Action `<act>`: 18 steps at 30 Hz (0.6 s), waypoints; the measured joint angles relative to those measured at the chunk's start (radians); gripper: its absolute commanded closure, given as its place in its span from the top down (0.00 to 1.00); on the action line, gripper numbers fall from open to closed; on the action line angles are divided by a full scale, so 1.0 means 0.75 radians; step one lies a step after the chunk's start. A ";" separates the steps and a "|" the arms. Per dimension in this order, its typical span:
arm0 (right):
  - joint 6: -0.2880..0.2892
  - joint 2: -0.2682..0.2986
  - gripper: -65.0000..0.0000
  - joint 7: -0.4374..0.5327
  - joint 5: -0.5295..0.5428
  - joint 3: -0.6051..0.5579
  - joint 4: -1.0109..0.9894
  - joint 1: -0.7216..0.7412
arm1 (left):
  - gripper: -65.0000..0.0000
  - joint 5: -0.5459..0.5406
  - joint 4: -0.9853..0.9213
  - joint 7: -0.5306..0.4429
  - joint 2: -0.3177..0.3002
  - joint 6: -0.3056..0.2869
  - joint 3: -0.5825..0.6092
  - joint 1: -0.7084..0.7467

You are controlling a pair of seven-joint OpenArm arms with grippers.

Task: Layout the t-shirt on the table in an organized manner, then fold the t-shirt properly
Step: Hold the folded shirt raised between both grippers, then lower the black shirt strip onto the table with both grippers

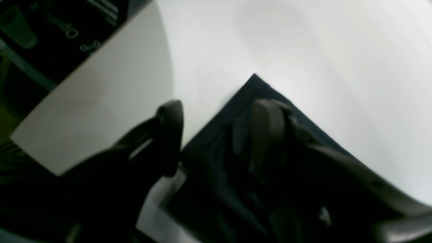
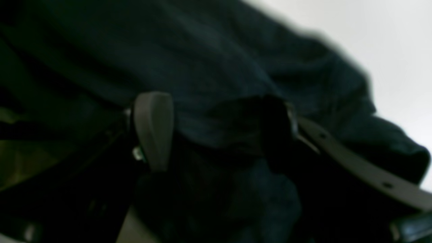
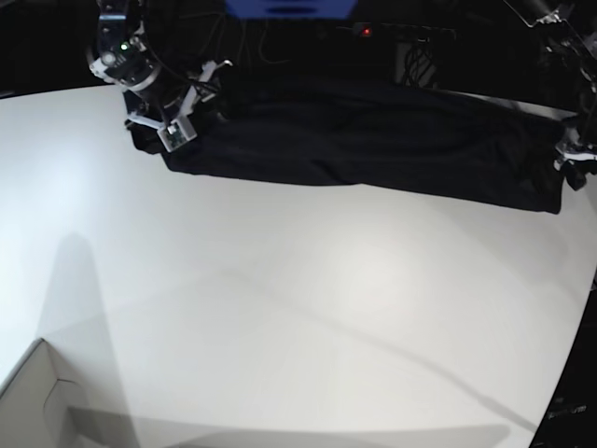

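The black t-shirt lies stretched in a long band along the far edge of the white table. My right gripper is at the shirt's left end. In the right wrist view this gripper is open, jaws wide apart, with bunched t-shirt fabric in the gap. My left gripper is at the shirt's right end. In the left wrist view it is open: one finger is over the bare table, the other over a pointed t-shirt corner.
A pale box corner sits at the near left. Dark equipment and cables stand behind the table's far edge. A dark part with white lettering shows beyond the table edge in the left wrist view.
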 measured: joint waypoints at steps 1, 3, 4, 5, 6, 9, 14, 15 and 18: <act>0.001 0.005 0.64 0.007 0.010 -0.001 -0.028 0.018 | 0.49 0.001 0.000 0.010 0.003 0.001 0.001 0.004; 0.000 0.005 0.64 0.045 0.018 0.000 -0.064 0.034 | 0.49 0.015 0.000 0.015 0.005 0.001 0.000 0.008; 0.001 0.005 0.64 0.047 0.022 0.000 -0.073 0.041 | 0.49 0.014 0.000 0.013 0.004 0.001 0.000 0.008; 0.000 0.006 0.64 0.053 0.030 0.000 -0.084 0.048 | 0.49 0.014 0.000 0.010 0.004 0.001 0.001 0.007; 0.000 0.006 0.64 0.058 0.032 0.000 -0.097 0.058 | 0.49 0.012 0.000 0.007 0.004 0.001 0.002 0.007; 0.001 0.005 0.64 0.063 0.043 -0.001 -0.153 0.116 | 0.49 0.010 0.000 0.009 0.007 0.001 0.003 0.007; 0.021 0.021 0.64 0.084 0.066 0.040 -0.249 0.209 | 0.49 0.010 0.000 0.008 0.008 0.001 0.003 0.006; 0.022 0.027 0.64 0.094 0.074 0.054 -0.271 0.226 | 0.49 0.011 0.000 0.009 0.008 0.001 0.002 0.007; 0.026 0.054 0.64 0.110 0.088 0.079 -0.325 0.271 | 0.49 0.010 0.000 0.009 0.007 0.001 0.000 0.006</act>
